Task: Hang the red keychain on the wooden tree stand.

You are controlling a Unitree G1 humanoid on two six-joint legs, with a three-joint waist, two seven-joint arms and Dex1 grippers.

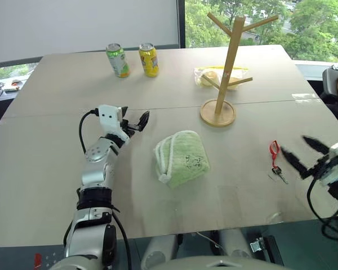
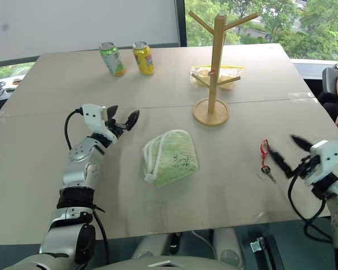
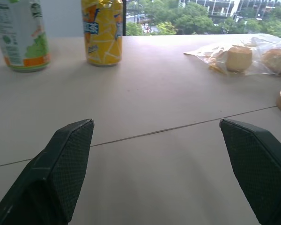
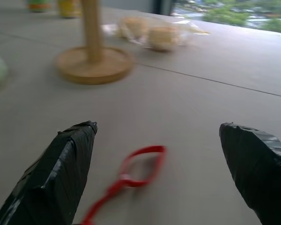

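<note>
While my right gripper (image 1: 304, 152) hovers, fingers apart, beside the keychain (image 1: 275, 149) on the table (image 1: 56, 169), my left gripper (image 1: 134, 120) gapes empty.

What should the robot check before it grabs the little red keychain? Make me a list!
1. Right end effector open wide enough: ok, fingers spread apart.
2. Keychain free to pick: ok, it lies flat on the table, nothing on top of it.
3. End effector lined up: ok, the wrist view shows the red loop between the fingers, not yet touched.
4. Path to the stand: ok, bare table between keychain and stand base.
5. Pegs free: ok, nothing hangs on the upper ones.
6. Left end effector out of the way: ok, open, left of the green cloth.
</note>
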